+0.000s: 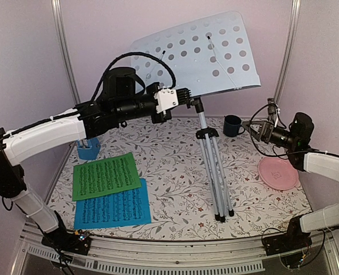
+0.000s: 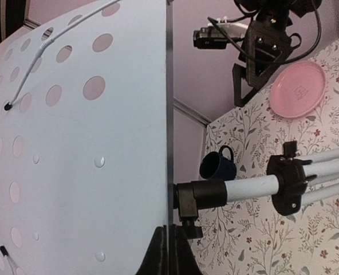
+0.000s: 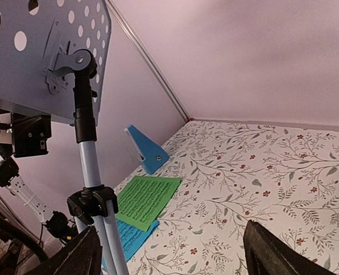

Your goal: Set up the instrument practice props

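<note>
The silver music stand (image 1: 207, 137) stands at the table's middle with its legs close together. Its perforated desk (image 1: 195, 51) is tilted. My left gripper (image 1: 186, 97) is shut on the desk's lower edge beside the pole top; in the left wrist view the gripper (image 2: 170, 235) pinches the desk's (image 2: 72, 143) thin edge. The green sheet (image 1: 105, 175) lies flat at the left and overlaps the blue sheet (image 1: 113, 209). The blue metronome (image 1: 89, 148) stands behind them, partly hidden by my left arm. My right gripper (image 1: 255, 129) is open and empty (image 3: 172, 246), right of the stand.
A dark blue mug (image 1: 233, 125) stands at the back, right of the stand's pole. A pink plate (image 1: 278, 173) lies at the right under my right arm. Walls with metal posts close off the back and sides.
</note>
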Motion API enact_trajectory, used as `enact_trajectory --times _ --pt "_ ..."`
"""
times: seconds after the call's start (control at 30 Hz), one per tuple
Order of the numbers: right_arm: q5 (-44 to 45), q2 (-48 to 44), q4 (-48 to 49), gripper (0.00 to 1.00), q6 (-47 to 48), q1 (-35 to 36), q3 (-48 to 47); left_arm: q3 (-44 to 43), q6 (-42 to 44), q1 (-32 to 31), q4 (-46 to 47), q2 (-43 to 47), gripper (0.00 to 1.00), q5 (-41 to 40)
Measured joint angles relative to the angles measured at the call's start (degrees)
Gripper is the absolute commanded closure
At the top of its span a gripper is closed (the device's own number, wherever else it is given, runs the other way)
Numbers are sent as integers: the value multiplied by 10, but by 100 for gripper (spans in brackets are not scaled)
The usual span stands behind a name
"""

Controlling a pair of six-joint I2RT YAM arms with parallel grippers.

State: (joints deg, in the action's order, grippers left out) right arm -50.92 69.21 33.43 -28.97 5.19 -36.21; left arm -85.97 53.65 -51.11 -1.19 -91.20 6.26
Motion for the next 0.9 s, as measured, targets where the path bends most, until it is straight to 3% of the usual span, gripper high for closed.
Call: enact_trajectory --times 0.2,0.5,0.9 --pt "-68 64 79 15 -52 29 -13 25 21 0 40 27 100 59" --pt "-136 104 117 20 -73 100 -136 27 38 0 69 31 100 139" --pt "-154 108 73 28 -73 146 -207 27 24 -1 78 31 100 219"
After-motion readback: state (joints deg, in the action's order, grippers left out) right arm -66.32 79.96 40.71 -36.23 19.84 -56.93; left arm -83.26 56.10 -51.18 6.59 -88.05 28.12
